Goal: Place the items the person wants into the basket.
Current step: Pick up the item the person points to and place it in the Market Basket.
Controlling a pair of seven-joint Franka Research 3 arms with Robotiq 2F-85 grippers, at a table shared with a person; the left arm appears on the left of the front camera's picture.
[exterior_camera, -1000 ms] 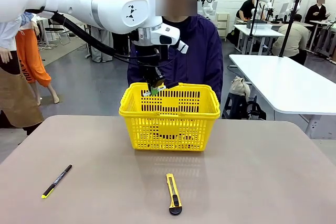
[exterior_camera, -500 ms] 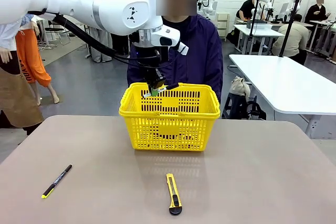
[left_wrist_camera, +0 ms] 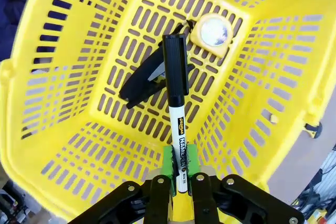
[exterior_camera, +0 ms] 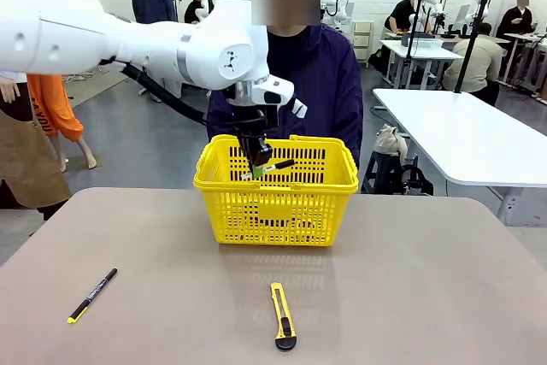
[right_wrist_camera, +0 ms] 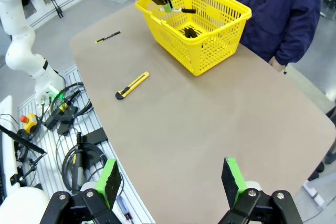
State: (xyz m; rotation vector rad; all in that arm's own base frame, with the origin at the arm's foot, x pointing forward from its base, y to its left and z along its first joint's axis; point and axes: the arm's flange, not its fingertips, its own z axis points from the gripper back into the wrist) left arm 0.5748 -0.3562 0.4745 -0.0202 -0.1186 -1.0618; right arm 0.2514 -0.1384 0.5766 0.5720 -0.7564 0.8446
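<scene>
Holding the white marker (left_wrist_camera: pixel 177 129) by its lower end, my left gripper (left_wrist_camera: pixel 177 179) has its fingers clamped on it above the yellow basket (exterior_camera: pixel 275 211), black cap pointing sideways. On the basket floor I see the stapler (left_wrist_camera: pixel 143 80) and the tape measure (left_wrist_camera: pixel 212 32) near it. My right gripper (right_wrist_camera: pixel 170 179) hangs off the worktop (exterior_camera: pixel 410 297) edge, fingers spread wide, gripping nothing. Out on the worktop lie the utility knife (exterior_camera: pixel 282 316) and the black pen (exterior_camera: pixel 92 295).

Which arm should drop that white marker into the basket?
The left. Its gripper is shut on the marker right above the basket. The right gripper is open, holding nothing, and well back from the basket.
</scene>
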